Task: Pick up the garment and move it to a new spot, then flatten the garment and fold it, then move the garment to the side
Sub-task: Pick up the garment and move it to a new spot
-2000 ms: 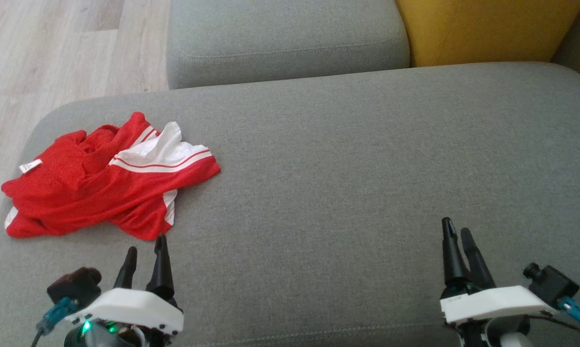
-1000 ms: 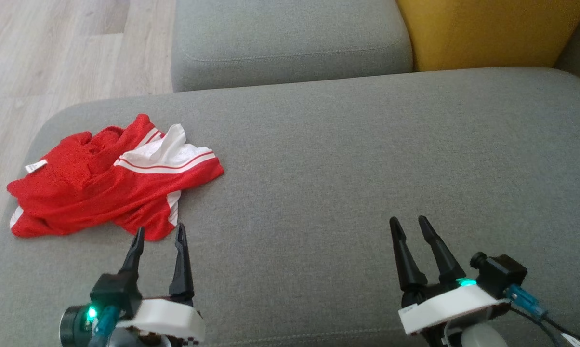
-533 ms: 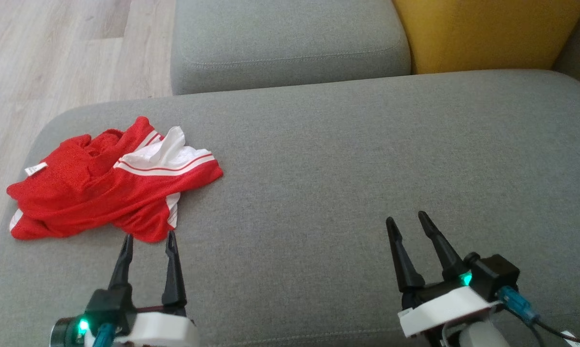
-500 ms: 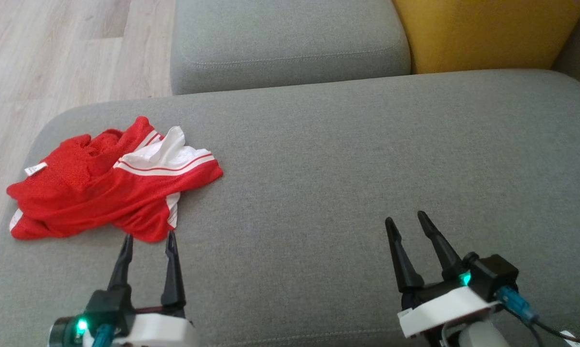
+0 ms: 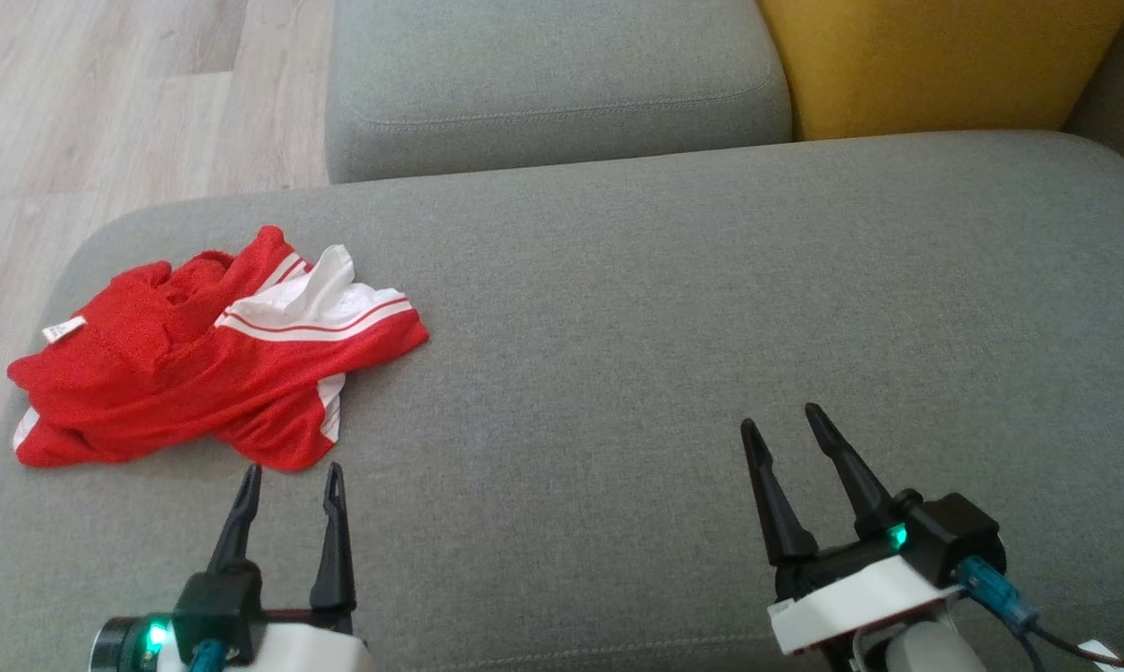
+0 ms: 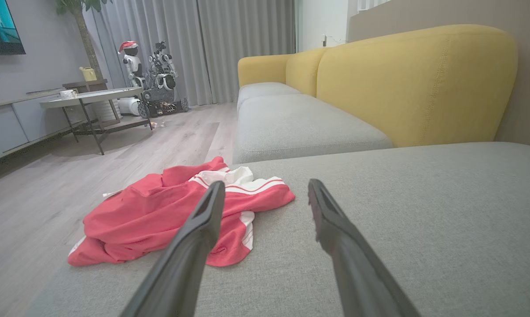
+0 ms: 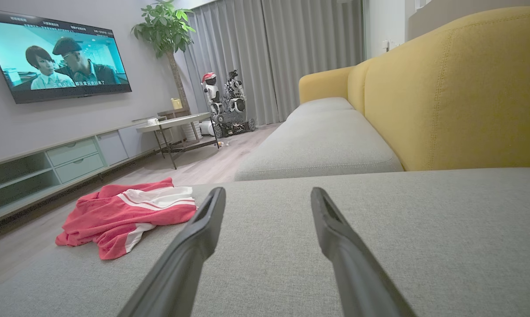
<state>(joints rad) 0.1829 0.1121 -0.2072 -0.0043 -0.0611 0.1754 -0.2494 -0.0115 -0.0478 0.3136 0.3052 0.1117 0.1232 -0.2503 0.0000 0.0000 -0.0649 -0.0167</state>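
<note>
Garment (image 5: 207, 364): a red mesh sports piece with white panels and stripes, lying crumpled in a loose heap on the left end of the wide grey seat cushion (image 5: 665, 308), close to the cushion's left edge, where the pale wood floor (image 5: 105, 93) begins. A small white label (image 5: 63, 329) shows on its left side, and a white flap sticks up near its far edge.

The left gripper (image 5: 293, 469) sits at the near side of the heap with its two dark fingers spread apart and nothing between them. In the head view its fingertips stand just short of the garment's near hem, and the lowest red corner falls about between the two tips; I cannot make out any contact. In the left wrist view the garment (image 6: 159, 211) lies ahead and to the left of the left gripper (image 6: 266, 184), with one finger crossing in front of the red cloth and the other over bare grey cushion.

The right gripper (image 5: 779, 417) is over the right half of the same cushion, well apart from the garment, its fingers also spread and empty. From the right wrist view the garment (image 7: 115, 211) lies far off to the left of the right gripper (image 7: 267, 190), with plain grey fabric ahead of the fingers.

Beyond the seat cushion are a second grey cushion (image 5: 553, 75) and a yellow backrest (image 5: 935, 56). A wall television (image 7: 58, 57) and a low table (image 7: 177, 121) stand across the room.
</note>
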